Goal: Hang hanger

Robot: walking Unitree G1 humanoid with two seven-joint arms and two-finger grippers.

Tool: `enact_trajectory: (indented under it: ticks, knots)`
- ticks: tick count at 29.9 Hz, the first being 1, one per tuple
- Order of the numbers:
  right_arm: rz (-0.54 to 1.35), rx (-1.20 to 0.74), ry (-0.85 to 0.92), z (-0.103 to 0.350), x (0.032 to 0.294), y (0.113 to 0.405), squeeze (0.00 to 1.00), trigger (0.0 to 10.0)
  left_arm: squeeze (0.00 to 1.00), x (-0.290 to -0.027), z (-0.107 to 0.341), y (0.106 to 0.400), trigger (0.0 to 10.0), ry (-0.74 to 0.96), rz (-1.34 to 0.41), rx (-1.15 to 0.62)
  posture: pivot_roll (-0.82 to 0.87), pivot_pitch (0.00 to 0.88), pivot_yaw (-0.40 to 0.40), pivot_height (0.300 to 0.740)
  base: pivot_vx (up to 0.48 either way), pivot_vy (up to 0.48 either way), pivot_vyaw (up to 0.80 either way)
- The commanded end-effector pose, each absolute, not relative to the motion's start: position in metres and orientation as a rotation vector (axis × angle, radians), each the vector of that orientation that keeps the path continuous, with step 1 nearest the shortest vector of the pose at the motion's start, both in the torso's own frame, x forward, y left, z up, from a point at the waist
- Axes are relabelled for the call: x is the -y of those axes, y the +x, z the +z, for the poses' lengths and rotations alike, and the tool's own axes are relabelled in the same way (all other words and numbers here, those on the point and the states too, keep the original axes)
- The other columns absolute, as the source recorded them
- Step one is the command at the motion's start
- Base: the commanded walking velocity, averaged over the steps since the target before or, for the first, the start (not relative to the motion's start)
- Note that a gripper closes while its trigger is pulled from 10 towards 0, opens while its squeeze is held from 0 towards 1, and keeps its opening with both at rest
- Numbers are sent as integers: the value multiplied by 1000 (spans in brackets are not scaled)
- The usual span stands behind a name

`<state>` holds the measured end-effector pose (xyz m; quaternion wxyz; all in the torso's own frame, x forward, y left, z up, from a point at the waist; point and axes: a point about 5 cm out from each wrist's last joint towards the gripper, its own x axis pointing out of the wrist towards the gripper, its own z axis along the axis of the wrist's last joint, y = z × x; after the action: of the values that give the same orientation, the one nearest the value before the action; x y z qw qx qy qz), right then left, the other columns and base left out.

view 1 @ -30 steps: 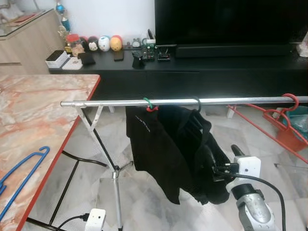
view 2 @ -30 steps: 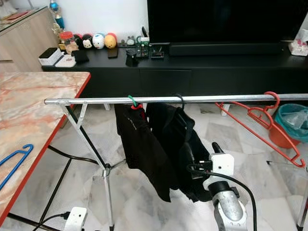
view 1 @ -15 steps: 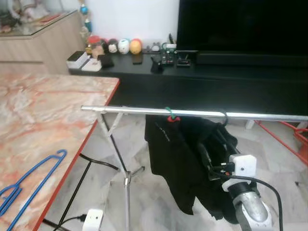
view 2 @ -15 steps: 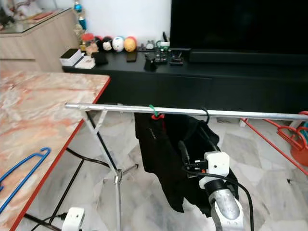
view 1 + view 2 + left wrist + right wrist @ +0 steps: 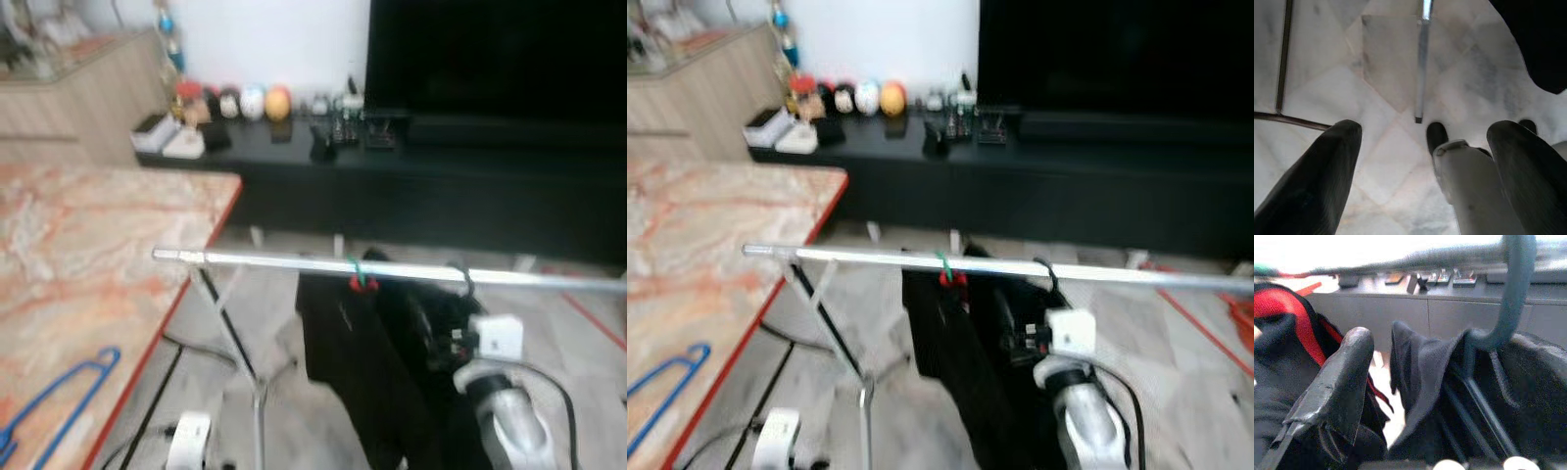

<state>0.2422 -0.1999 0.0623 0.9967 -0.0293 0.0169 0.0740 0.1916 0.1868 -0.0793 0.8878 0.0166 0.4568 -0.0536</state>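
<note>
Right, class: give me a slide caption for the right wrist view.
Right gripper beside black garment hanging by a hanger hook on the metal rail.
</note>
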Motion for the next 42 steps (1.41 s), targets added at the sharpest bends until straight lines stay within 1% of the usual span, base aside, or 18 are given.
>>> enact_trajectory:
  ticks: [1,11,14,16,17,21,23,27,30,36,42]
  knots:
    - [155,-15,-47,67,197,242,0,10000,0,-192,-83,182,10000,47,-104,-985,-82,3,77,740,0,0,0]
    - [143,7,-57,73,198,236,0,10000,0,-192,-83,183,10000,40,-110,-982,-79,10,80,740,0,0,0]
    - [130,89,-51,91,197,228,0,10000,0,-193,-83,184,10000,38,-109,-979,-80,16,85,740,0,0,0]
    - [136,91,-54,93,196,225,0,10000,0,-192,-82,184,10000,35,-112,-977,-81,17,85,740,0,0,0]
    - [155,91,-53,96,194,219,0,10000,0,-192,-82,184,10000,36,-114,-978,-82,20,88,740,0,0,0]
    - [224,59,-34,95,188,208,0,10000,0,-192,-82,184,10000,34,-117,-977,-88,23,92,740,0,0,0]
    - [294,-24,1,86,182,197,0,10000,0,-192,-82,185,10000,35,-120,-977,-92,24,93,740,0,0,0]
    - [362,-87,36,78,176,193,0,10000,0,-193,-81,187,10000,31,-114,-966,-84,23,94,740,0,0,0]
    - [371,-104,34,76,175,192,0,10000,0,-194,-81,187,10000,28,-109,-964,-79,24,93,740,0,0,0]
    - [337,-150,13,69,182,197,0,10000,0,-194,-81,185,10000,32,-108,-973,-84,22,96,740,0,0,0]
    - [306,-174,-8,62,188,206,0,10000,0,-193,-81,186,10000,29,-111,-971,-82,21,95,740,0,0,0]
